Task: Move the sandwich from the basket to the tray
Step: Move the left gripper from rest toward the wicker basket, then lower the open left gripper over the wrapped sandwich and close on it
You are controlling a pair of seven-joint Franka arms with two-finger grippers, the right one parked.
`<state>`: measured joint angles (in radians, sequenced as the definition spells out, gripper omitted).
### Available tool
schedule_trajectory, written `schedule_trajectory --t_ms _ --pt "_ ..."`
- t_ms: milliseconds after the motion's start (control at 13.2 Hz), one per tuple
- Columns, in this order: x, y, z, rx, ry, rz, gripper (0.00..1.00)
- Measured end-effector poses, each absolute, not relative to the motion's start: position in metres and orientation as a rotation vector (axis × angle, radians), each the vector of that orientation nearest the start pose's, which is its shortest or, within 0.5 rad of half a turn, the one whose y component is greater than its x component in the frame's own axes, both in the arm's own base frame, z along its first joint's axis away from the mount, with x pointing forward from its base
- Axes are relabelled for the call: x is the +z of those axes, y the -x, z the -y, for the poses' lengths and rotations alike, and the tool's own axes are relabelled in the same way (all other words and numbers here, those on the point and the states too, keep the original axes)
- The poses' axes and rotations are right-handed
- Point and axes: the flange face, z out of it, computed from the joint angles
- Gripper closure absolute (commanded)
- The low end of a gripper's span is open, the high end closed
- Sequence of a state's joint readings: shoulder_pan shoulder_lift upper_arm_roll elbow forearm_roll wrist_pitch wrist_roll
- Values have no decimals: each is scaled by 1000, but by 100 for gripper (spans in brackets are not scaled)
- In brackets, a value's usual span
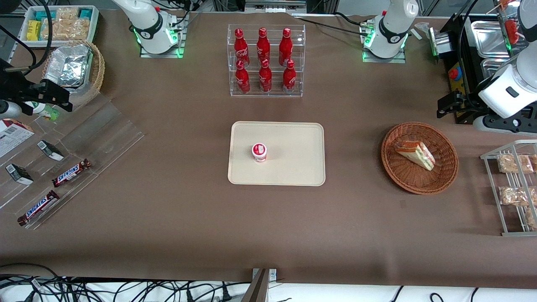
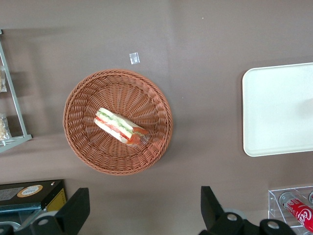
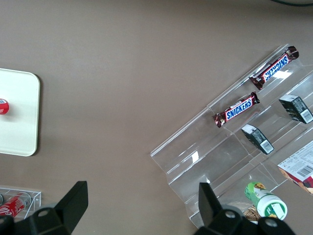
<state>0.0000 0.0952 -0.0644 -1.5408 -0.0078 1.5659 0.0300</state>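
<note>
The sandwich [image 1: 415, 153] [image 2: 121, 126], a wrapped white-bread wedge with red and green layers, lies in the round reddish-brown basket [image 1: 419, 186] [image 2: 88, 156]. The cream tray [image 1: 293, 167] [image 2: 279, 112] sits mid-table with a small red-and-white cup [image 1: 259, 152] on it. The left arm's gripper [image 1: 445, 107] [image 2: 145, 208] hangs high over the table, farther from the front camera than the basket and toward the working arm's end. It is open, with only bare tabletop between its fingers [image 2: 73, 210].
A clear rack of red bottles [image 1: 265, 61] stands farther from the front camera than the tray. A wire rack with snack packets [image 1: 514, 188] stands beside the basket. Metal pans [image 1: 488, 40] and a black box [image 2: 32, 193] are near the working arm.
</note>
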Motion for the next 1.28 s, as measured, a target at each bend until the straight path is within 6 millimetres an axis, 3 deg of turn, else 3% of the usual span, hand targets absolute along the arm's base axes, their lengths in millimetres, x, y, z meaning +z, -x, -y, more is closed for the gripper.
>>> schedule_trajectory --t_ms 453,679,981,1283 --pt "582 -580 34 116 3148 -172 0" --pt "575 -582 15 139 3150 -83 0" --pt "537 -586 -21 216 3143 143 0" --pt "490 -585 -32 238 3077 444 0"
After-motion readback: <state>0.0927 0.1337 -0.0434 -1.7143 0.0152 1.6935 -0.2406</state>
